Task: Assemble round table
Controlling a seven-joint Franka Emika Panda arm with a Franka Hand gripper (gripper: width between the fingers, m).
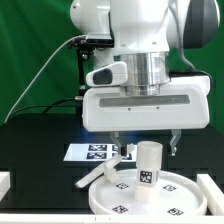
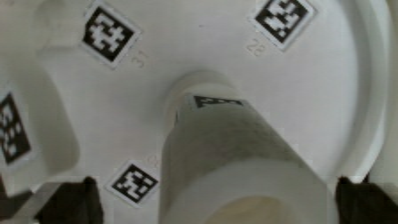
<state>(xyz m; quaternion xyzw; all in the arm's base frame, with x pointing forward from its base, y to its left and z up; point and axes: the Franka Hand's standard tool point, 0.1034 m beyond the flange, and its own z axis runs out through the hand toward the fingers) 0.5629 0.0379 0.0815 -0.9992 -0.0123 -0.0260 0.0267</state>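
You can see the thick white plastic cylindrical leg (image 1: 148, 168) standing upright near the middle of the large rimmed white round plastic disc (image 1: 185, 192), which lies flat on the black desk (image 1: 30, 150). By my judgement it is set there for joining. The jaws hang spread to either side of the leg, touching nothing. Both parts carry small black-and-white square tags.

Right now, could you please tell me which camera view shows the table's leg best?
The exterior view: the leg stands whole and upright on the round tabletop. The wrist view shows the leg only close up, foreshortened and cut off.
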